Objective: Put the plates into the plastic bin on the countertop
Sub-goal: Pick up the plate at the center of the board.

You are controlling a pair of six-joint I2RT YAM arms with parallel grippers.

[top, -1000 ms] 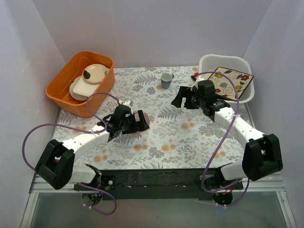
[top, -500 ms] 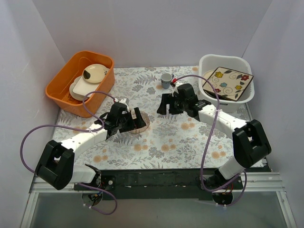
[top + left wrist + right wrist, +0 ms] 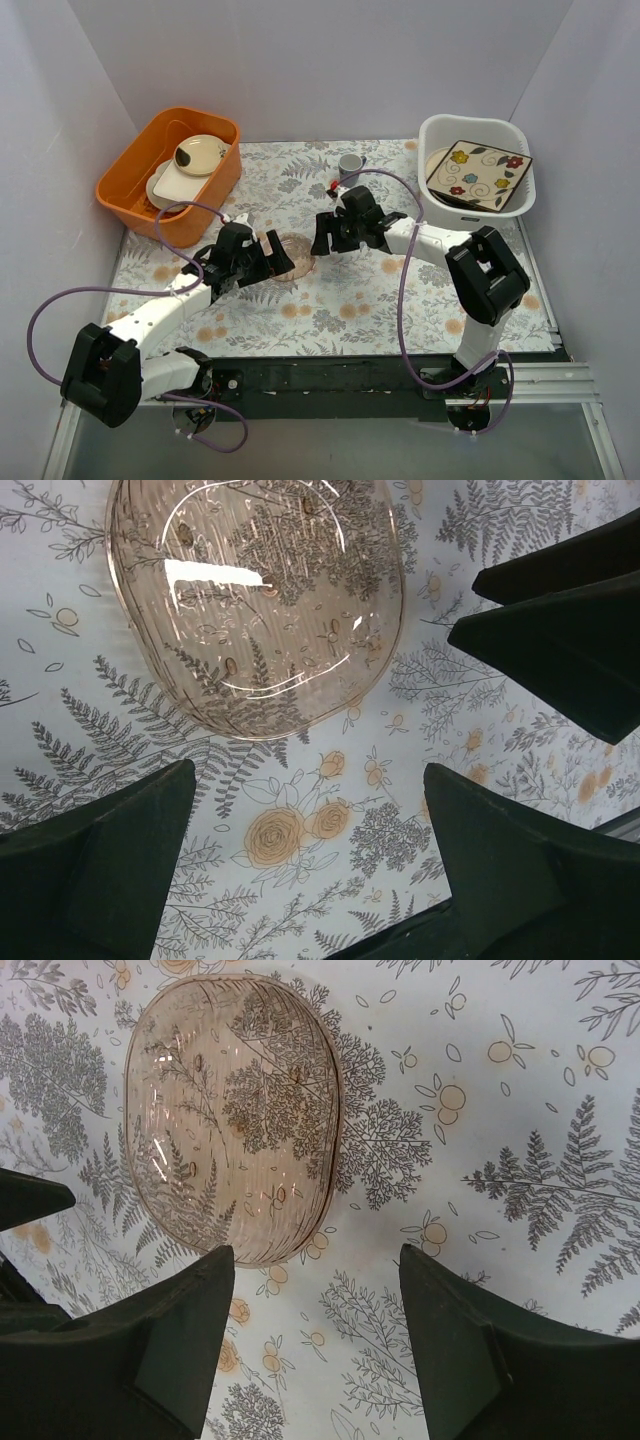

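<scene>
Finding: your right gripper (image 3: 315, 1252) swung from the white plastic bin (image 3: 430, 132) to the pink ribbed glass plate (image 3: 235, 1125), jaws apart, empty; left gripper (image 3: 308, 770) beside it likewise. Pickup likely next.

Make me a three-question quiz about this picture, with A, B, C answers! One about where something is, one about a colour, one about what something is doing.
1. Where is the pink plate?
A stacked on another plate
B flat on the countertop
C held up in the air

2. What colour is the tub holding the cream dishes?
A orange
B green
C blue

3. What is the left gripper doing?
A open and empty
B shut on the plate
C out of view

Answers:
1 B, the printed cloth shows through the plate.
2 A, its walls are bright orange.
3 A, its fingers stand wide apart with only cloth between them.
</scene>
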